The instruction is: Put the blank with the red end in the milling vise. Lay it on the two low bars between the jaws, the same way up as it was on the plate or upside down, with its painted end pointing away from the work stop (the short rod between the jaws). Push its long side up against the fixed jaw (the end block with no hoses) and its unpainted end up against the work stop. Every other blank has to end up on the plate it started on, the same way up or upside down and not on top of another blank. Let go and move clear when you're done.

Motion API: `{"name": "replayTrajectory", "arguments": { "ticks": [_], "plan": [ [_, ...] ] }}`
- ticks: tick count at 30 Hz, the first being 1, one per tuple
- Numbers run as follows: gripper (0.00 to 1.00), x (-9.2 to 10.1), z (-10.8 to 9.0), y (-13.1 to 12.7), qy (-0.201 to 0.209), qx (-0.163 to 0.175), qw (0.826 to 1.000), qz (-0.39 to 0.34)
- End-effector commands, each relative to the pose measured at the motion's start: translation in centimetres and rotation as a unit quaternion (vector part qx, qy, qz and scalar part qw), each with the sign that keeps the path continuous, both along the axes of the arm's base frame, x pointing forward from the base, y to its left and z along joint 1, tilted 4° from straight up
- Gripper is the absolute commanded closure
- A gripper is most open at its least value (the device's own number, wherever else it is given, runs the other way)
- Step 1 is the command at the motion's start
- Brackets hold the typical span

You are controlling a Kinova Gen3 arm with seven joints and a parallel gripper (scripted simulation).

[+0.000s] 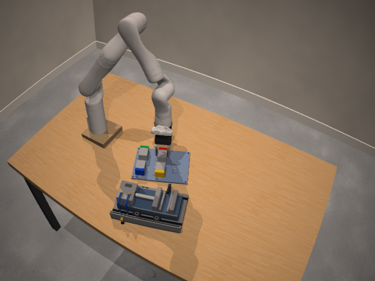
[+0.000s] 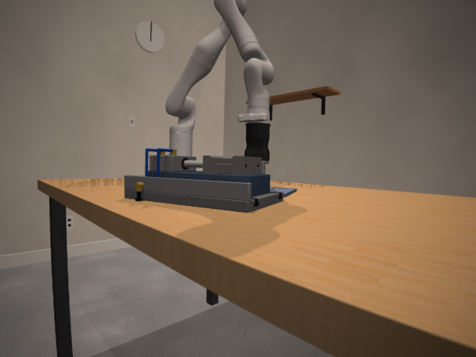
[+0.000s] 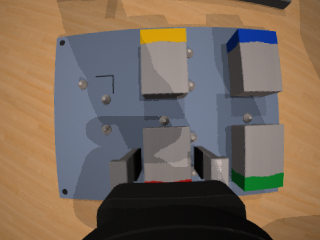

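The blank with the red end (image 1: 162,156) (image 3: 167,145) lies on the blue plate (image 1: 183,160) (image 3: 75,155), red end toward the robot base side. My gripper (image 1: 162,152) (image 3: 167,158) is open, pointing down, with one finger on each long side of this blank; gaps show in the wrist view. Its fingertips are hidden in the exterior view. The vise (image 1: 143,206) (image 2: 188,188) stands beside the plate. Between its moving jaw (image 1: 156,198) and fixed jaw (image 1: 173,202) is an open gap with a low bar (image 1: 162,201). The dark work stop (image 1: 169,188) is at the gap's plate-side end.
The yellow-ended blank (image 1: 159,169) (image 3: 164,70) lies in line with the red-ended one. The blue-ended (image 1: 140,166) (image 3: 257,70) and green-ended blanks (image 1: 143,153) (image 3: 257,152) form the neighbouring row. Small pins stand on the plate. Blue hoses (image 1: 126,202) rise at the vise's far end.
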State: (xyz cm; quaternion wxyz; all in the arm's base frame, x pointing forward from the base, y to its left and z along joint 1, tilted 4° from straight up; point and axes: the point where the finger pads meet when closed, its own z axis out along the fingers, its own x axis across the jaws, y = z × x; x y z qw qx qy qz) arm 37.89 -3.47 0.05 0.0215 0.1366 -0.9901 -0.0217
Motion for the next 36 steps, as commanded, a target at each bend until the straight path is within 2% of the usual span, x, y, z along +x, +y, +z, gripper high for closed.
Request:
{"name": "replayTrajectory", "arguments": {
  "ticks": [1,22,23,36],
  "plan": [
    [0.00,0.07,0.08,0.00,-0.001,0.000,1.000,0.000],
    [0.00,0.09,0.18,0.00,-0.001,0.000,1.000,0.000],
    [1.00,0.08,0.17,-0.01,-0.001,0.000,1.000,0.000],
    [1.00,0.08,0.17,-0.01,-0.001,0.000,1.000,0.000]
  ]
}}
